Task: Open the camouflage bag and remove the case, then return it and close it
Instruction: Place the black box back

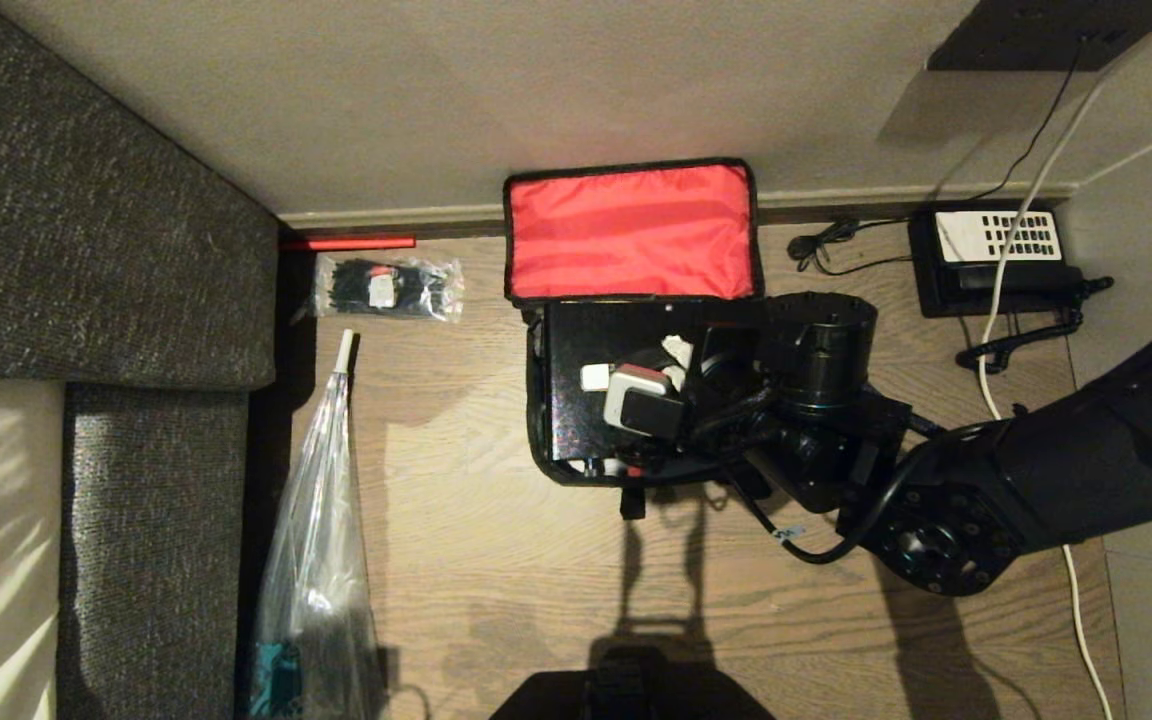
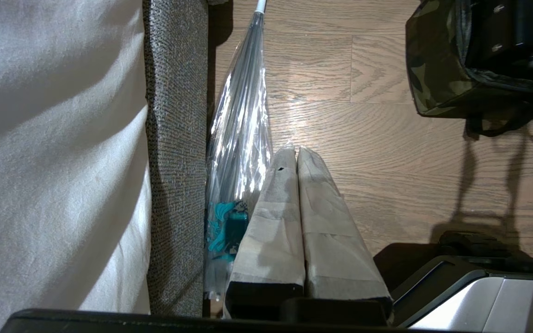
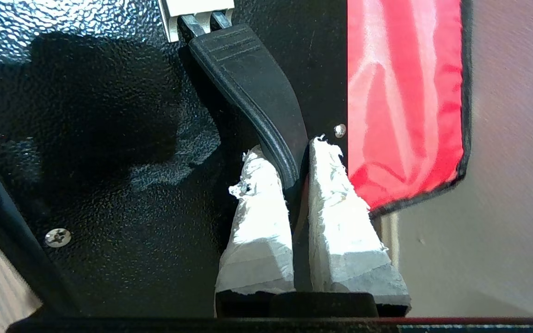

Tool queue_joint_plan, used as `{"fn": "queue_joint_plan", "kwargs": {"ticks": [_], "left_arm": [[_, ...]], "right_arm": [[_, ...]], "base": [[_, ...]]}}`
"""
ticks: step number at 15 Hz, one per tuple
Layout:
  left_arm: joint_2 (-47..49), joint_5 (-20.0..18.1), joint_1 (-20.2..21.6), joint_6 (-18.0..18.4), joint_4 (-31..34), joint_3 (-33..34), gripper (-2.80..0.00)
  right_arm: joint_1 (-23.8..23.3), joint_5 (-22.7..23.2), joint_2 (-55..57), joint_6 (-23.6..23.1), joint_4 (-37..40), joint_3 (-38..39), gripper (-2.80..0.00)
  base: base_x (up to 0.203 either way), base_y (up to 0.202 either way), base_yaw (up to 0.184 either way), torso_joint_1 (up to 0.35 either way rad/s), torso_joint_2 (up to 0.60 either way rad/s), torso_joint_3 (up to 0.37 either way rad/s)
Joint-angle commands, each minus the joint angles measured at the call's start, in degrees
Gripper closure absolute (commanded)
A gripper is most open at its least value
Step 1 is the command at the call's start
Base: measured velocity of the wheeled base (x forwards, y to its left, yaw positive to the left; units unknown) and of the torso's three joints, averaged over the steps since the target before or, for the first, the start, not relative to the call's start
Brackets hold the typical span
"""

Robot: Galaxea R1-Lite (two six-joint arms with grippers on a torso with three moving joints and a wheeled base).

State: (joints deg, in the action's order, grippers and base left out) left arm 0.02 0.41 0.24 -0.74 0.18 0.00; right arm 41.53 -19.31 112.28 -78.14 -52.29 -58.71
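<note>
Right up close, our right hand [image 3: 289,171] is clamped on the black handle [image 3: 252,88] of the case [image 1: 576,340], which sits in the open bag [image 2: 437,69] on the floor, red-lined lid [image 1: 631,230] flipped back against the wall. Our left hand [image 2: 296,155] hangs pinched together over the floor beside the clear umbrella [image 2: 241,129].

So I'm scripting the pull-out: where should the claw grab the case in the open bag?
By the curved black handle on the case, from above: it arches off the flat top, the bag walls hide the edges. The right claw is shut on it.
</note>
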Motion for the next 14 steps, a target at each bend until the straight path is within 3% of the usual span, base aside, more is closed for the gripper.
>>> {"fn": "queue_joint_plan", "kwargs": {"ticks": [1,10,11,14], "left_arm": [[-0.02,0.02,0.02,0.0,0.0,0.18,0.0],[-0.02,0.02,0.02,-0.05,0.0,0.18,0.0],[-0.02,0.02,0.02,-0.05,0.0,0.18,0.0],[-0.02,0.02,0.02,-0.05,0.0,0.18,0.0]], "right_arm": [[-0.37,0.35,3.64,-0.36,-0.4,-2.36,0.0],[-1.1,0.68,9.1,-0.17,-0.54,-5.36,0.0],[-1.1,0.62,9.44,-0.24,-0.54,-5.86,-2.8],[-1.28,0.5,10.06,-0.3,0.34,-5.85,-2.8]], "base": [[0.0,0.0,0.0,0.0,0.0,0.0],[0.0,0.0,0.0,0.0,0.0,0.0],[0.0,0.0,0.0,0.0,0.0,0.0],[0.0,0.0,0.0,0.001,-0.01,0.008]]}}
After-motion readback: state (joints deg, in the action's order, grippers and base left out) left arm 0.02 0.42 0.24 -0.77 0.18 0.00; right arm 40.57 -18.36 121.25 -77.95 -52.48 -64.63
